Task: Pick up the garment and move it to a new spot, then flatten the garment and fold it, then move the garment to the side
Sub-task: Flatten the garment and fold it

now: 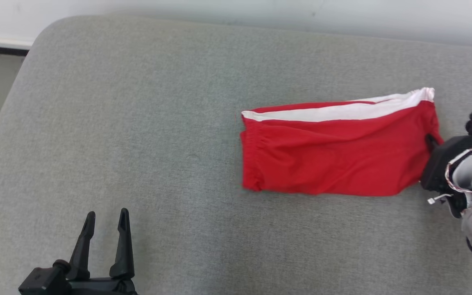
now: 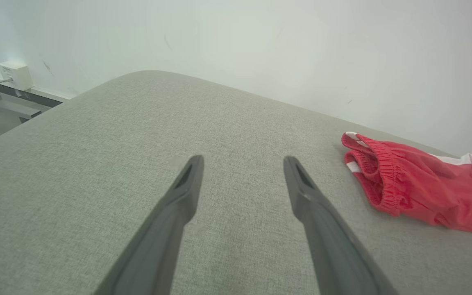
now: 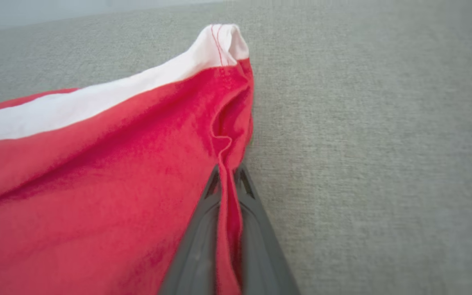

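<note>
Red with a white stripe, the garment (image 1: 338, 149) lies folded on the grey cushion (image 1: 137, 123), its right edge pinched in the closed right gripper (image 3: 228, 174), while the left gripper (image 1: 107, 223) hovers wide open, empty, well apart.

Garment: I see red cloth shorts (image 1: 334, 159) with a white side stripe.
Surface: plain pale grey woven cushion (image 1: 137, 123).
</note>
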Motion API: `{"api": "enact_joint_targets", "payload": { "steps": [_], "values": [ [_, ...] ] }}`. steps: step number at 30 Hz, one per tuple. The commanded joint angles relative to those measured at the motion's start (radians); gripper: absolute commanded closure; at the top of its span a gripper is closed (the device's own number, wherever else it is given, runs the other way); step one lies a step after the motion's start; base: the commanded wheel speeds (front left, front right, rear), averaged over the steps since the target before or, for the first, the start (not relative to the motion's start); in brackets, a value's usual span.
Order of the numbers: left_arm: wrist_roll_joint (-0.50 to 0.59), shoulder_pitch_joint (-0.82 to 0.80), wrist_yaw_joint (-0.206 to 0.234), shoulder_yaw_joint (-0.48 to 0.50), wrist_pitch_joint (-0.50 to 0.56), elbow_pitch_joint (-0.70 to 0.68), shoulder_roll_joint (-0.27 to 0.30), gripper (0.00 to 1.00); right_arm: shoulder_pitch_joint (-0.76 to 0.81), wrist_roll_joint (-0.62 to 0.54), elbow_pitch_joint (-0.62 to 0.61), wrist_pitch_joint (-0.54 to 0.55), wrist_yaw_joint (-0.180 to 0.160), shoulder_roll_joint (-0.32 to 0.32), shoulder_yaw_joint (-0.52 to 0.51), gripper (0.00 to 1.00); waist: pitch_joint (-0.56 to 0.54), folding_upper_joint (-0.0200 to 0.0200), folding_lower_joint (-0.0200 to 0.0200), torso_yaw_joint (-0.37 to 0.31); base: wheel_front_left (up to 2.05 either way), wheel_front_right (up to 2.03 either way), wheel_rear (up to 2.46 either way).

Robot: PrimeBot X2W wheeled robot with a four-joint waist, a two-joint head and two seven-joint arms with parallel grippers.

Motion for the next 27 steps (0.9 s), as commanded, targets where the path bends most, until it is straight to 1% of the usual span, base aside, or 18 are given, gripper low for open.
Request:
{"api": "enact_joint_targets", "payload": {
  "steps": [1, 7, 10, 14, 18, 22, 27],
  "values": [
    [0.003, 0.013, -0.003, 0.001, 0.000, -0.001, 0.000, 0.00, 0.013, -0.009, 0.004, -0.017, -0.003, -0.020, -0.006, 1.00, -0.030, 0.0000, -0.0001, -0.030, 0.00, 0.00, 0.00],
    [0.001, 0.020, 0.002, -0.006, 0.000, 0.009, 0.000, 0.00, 0.022, -0.051, 0.007, -0.051, -0.003, -0.066, -0.008, 1.00, -0.067, 0.0000, -0.0001, -0.060, 0.00, 0.00, 0.00],
    [0.000, 0.022, 0.009, -0.012, 0.000, 0.016, 0.000, 0.00, 0.011, -0.100, 0.007, -0.058, -0.003, -0.092, 0.007, 1.00, -0.081, 0.0000, -0.0001, -0.068, 0.00, 0.00, 0.00],
    [-0.005, 0.027, 0.009, -0.017, 0.000, 0.020, 0.000, 0.00, -0.006, -0.142, 0.006, -0.064, -0.003, -0.087, 0.010, 1.00, -0.094, 0.0000, -0.0001, -0.073, 0.00, 0.00, 0.00],
    [-0.011, 0.032, 0.013, -0.023, 0.000, 0.023, 0.000, 0.00, -0.032, -0.185, 0.006, -0.071, -0.003, -0.049, 0.013, 1.00, -0.110, 0.0000, -0.0001, -0.076, 0.00, 0.00, 0.00],
    [-0.014, 0.039, 0.015, -0.030, 0.000, 0.024, 0.000, 0.00, -0.056, -0.225, 0.007, -0.073, -0.003, 0.022, 0.032, 1.00, -0.122, 0.0000, -0.0001, -0.072, 0.00, 0.00, 0.00],
    [-0.019, 0.041, 0.013, -0.038, 0.000, 0.024, 0.000, 0.00, -0.075, -0.229, 0.005, -0.057, -0.003, 0.130, 0.034, 1.00, -0.127, 0.0000, -0.0001, -0.065, 0.00, 0.00, 0.00]
  ]
}}
